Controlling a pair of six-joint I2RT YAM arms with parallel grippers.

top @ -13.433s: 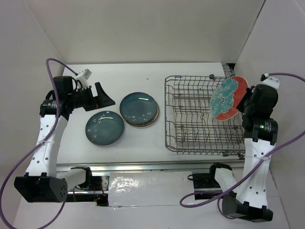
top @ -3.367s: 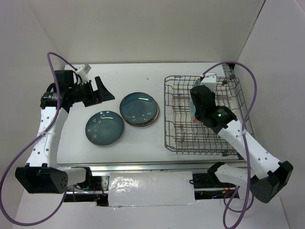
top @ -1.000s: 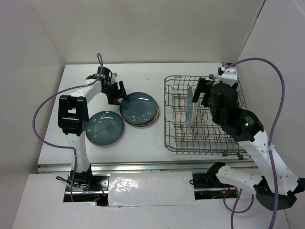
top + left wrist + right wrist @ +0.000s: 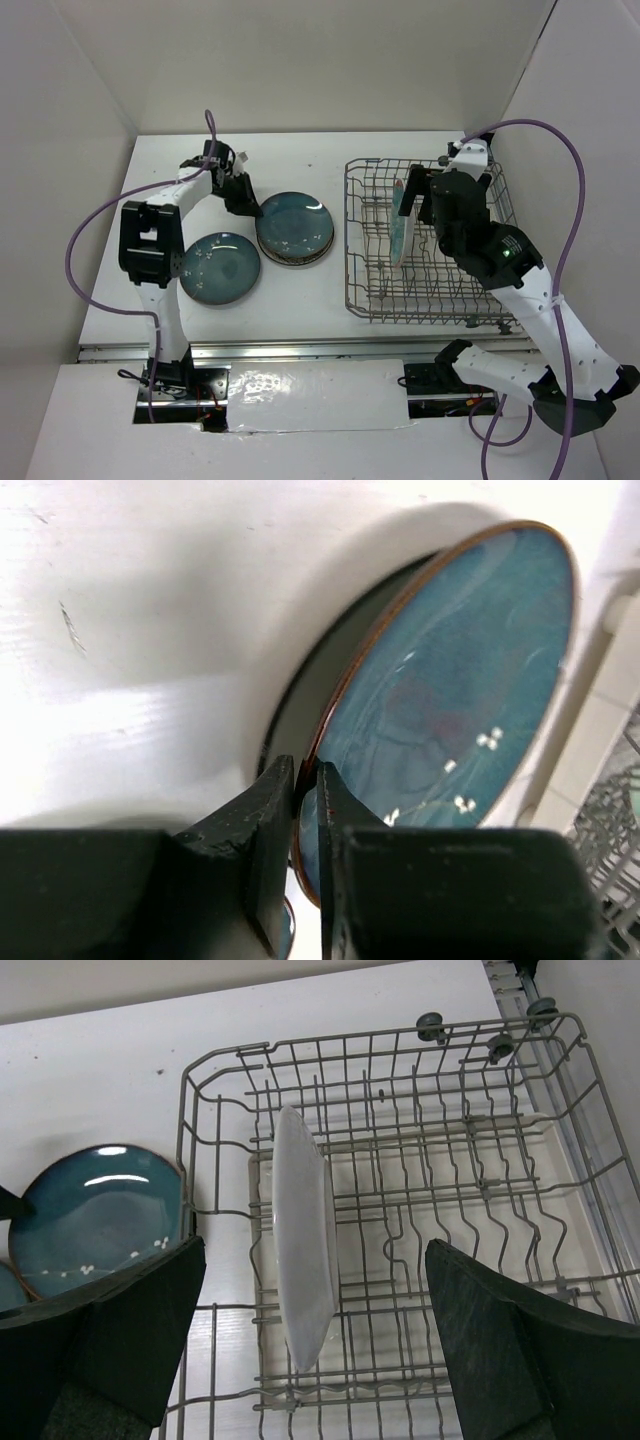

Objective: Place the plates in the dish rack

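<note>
On the left half of the top view, my left end effector (image 4: 247,200) is at the upper-left edge of the top teal plate (image 4: 295,226). This plate lies on a dark plate (image 4: 295,262), of which I see only a thin rim at the lower side of the stack. In the left wrist view the two black fingers (image 4: 345,810) are almost together, with only a narrow slot between them. The brown rim of the top teal plate (image 4: 450,700) goes into this slot, so I read it as a pinch on the rim. I cannot tell whether the plate is already raised from the one under it. A second teal plate (image 4: 220,267) lies flat on the white counter (image 4: 300,155), just beside the stack at its lower left. On the right half of the top view is the dish rack (image 4: 350,240), a grey wire basket. One standing plate (image 4: 401,225) is upright on its edge between the tines in the left part of the rack. From above it shows a turquoise face, and in the right wrist view it shows its pale back (image 4: 305,1250). My right end effector (image 4: 422,195) hangs over the upper middle part of the rack. Its fingers (image 4: 110,1330) are spread wide at the two lower corners of its own view, and they hold nothing. The standing plate is below them and apart from both.
</note>
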